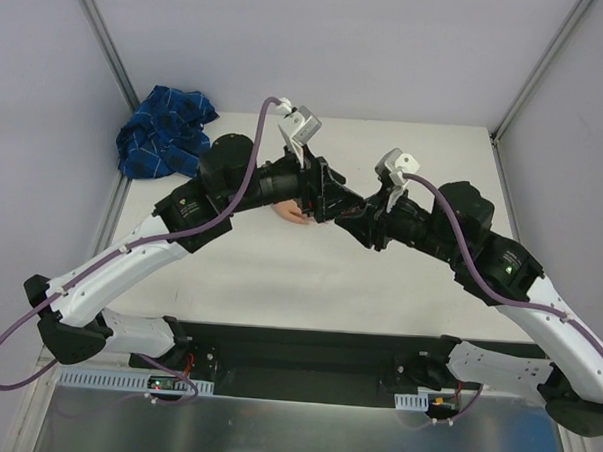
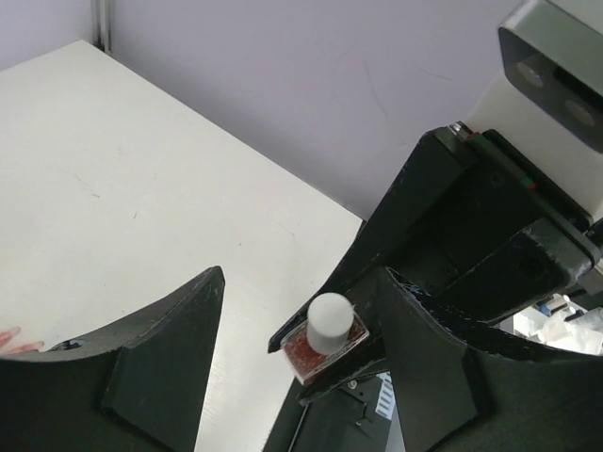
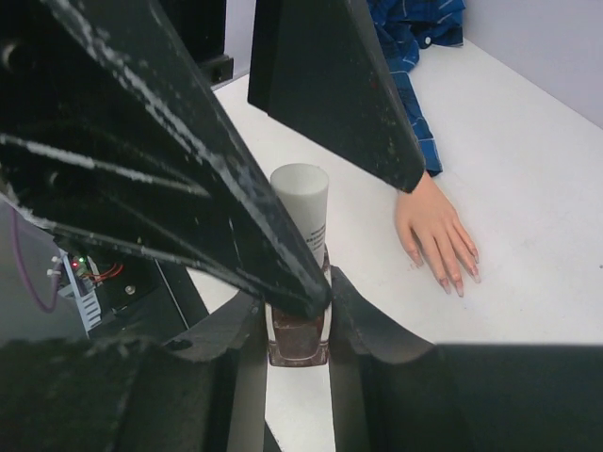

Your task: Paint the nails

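Observation:
A small square polish bottle (image 3: pixel 298 339) of dark red-brown polish with a tall white cap (image 3: pixel 301 202) stands upright between the pads of my right gripper (image 3: pixel 298 318), which is shut on its glass body. My left gripper (image 2: pixel 301 282) is open, its fingers on either side of the cap (image 2: pixel 330 322), nearer the right finger. The pale fake hand (image 3: pixel 435 226) lies palm down on the white table just left of the bottle. Its nails (image 3: pixel 459 282) show pinkish at the fingertips. From above, both grippers (image 1: pixel 333 202) meet over the hand (image 1: pixel 290 216).
The blue plaid sleeve (image 1: pixel 166 130) lies bunched at the table's back left corner and runs to the hand's wrist (image 3: pixel 405 66). Grey walls close the back and sides. A black base plate (image 1: pixel 306 351) spans the near edge.

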Controlling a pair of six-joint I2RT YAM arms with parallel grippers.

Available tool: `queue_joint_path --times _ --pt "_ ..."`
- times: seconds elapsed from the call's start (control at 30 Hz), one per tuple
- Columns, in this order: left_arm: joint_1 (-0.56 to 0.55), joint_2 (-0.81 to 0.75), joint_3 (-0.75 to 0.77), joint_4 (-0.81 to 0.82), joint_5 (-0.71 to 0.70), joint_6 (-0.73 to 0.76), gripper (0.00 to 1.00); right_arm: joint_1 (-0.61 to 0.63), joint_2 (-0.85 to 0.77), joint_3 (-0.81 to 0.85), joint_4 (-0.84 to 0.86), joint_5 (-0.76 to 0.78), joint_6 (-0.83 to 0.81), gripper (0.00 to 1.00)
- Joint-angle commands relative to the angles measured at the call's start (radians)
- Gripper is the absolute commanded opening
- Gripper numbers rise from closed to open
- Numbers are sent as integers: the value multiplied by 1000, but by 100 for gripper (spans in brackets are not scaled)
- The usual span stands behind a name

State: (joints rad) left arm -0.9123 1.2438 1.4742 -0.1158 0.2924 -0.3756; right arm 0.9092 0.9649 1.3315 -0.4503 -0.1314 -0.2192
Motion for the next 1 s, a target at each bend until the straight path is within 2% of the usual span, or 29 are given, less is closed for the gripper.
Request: queue_joint_path --times 0.0,0.23,0.27,0.3,0.37,0.4,0.43,0.5,0.53,0.6,0.63,0.67,0.7,0.73,0.77,0.8,0.87,0.9,0.93,0.97 --pt "-39 5 60 10 -65 37 62 22 -11 41 27 102 -34 0" --pt "-40 6 54 2 16 27 27 33 -28 31 44 119 -34 0" --pt "-39 9 54 2 45 26 22 33 -29 28 53 104 -34 0" --pt "-37 17 58 2 109 21 9 33 -38 23 59 98 -28 0" --pt "-33 29 61 4 190 7 0 33 -49 18 70 73 -22 0" --pt "-28 43 64 17 239 -2 0 31 -63 12 77 59 -19 0" --pt "-22 55 64 28 401 -5 0 30 -71 9 84 6 -16 0" --pt "0 94 75 77 599 -13 0 23 -81 2 99 -130 -25 0" --pt "6 103 74 102 760 -11 0 11 -84 0 93 -316 -46 0" --pt "4 117 45 157 908 -20 0 -6 -94 -6 90 -513 -52 0" --pt "1 112 19 276 959 -38 0 -39 -101 -8 90 -701 -51 0" --pt "3 109 -39 347 1029 -66 0 -56 -107 -12 120 -776 -13 0" --pt "3 106 -60 425 1053 -128 0 -72 -109 -18 146 -840 19 0" --pt "4 108 -64 458 1074 -131 0 -93 -115 -28 171 -928 46 0" --pt "4 112 -69 455 1079 -123 0 -101 -120 -32 202 -944 75 0" --pt "10 109 -66 441 1065 -97 0 -102 -126 -35 208 -945 80 0" --pt "21 111 -33 311 1010 -44 0 -112 -138 -49 202 -906 83 0" --pt "32 114 -13 253 933 27 1 -121 -138 -51 197 -896 81 0" --pt "38 117 3 196 897 49 6 -125 -135 -48 176 -869 78 0" --pt "44 109 23 139 851 62 20 -127 -131 -43 158 -847 70 0"
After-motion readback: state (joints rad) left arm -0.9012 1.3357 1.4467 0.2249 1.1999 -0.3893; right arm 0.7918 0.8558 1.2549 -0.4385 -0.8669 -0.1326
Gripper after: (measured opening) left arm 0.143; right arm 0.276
